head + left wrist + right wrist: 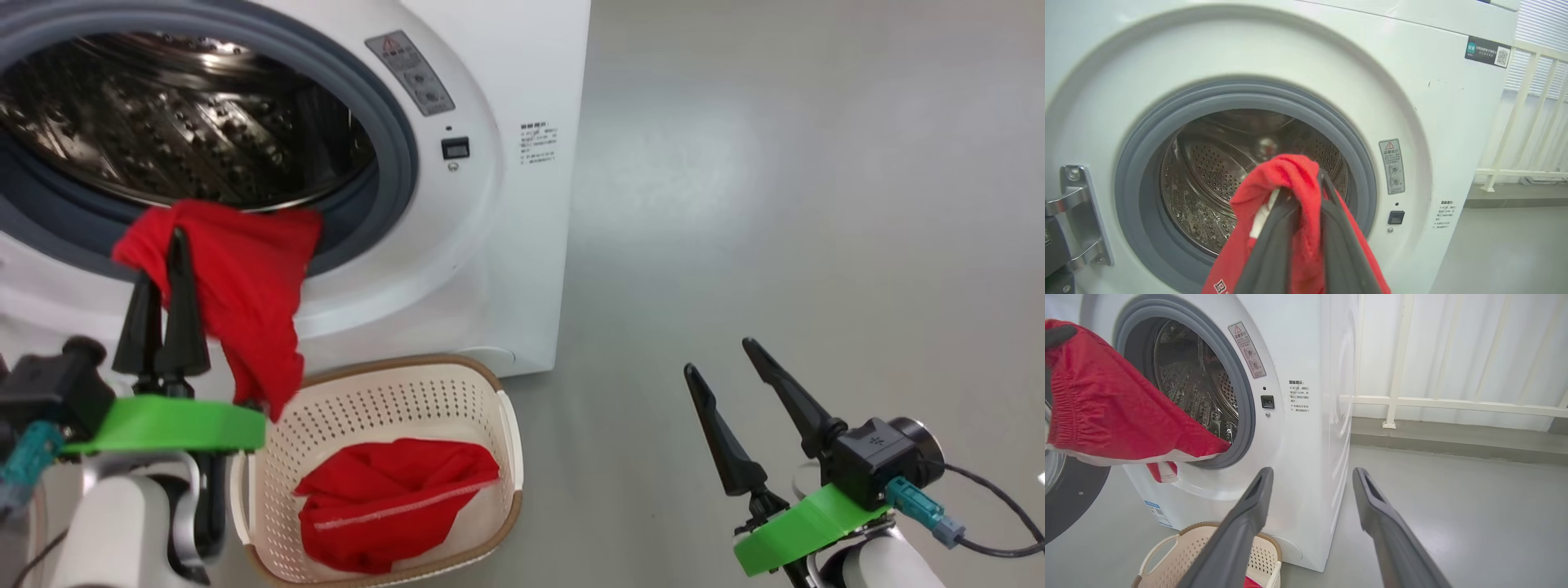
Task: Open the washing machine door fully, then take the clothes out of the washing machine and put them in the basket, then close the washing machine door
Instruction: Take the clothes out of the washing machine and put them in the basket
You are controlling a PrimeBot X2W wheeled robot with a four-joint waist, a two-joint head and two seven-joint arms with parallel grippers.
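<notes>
One red garment (245,278) hangs at the open mouth of the washing machine (506,245), pinched between the nearly closed fingers of the left gripper (163,257); a second garment (392,498) lies in the basket (384,400) below. The right gripper (718,354) stands wide and empty.

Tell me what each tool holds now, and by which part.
The left tool grips a red garment by a bunched fold at its top. The right tool is open and empty.
</notes>
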